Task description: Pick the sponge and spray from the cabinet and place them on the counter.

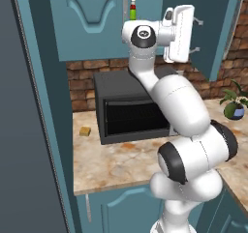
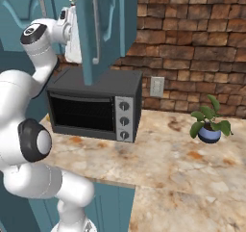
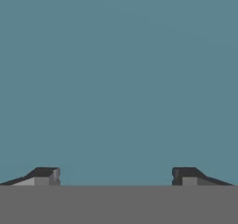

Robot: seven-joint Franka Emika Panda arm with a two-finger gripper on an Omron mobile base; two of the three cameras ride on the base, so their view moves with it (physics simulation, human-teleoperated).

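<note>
Spray (image 1: 132,7) stands beside gripper (image 3: 115,175) (jaws wide, empty) inside cabinet (image 1: 92,19).

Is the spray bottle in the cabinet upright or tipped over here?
Upright. In the left base view the spray stands vertically in the cabinet, its white-and-red top pointing straight up above the green body.

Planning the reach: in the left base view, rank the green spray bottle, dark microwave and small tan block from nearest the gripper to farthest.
From the gripper:
1. Green spray bottle, up in the cabinet, to its left.
2. Dark microwave, below it.
3. Small tan block, low on the counter's left end.
</note>
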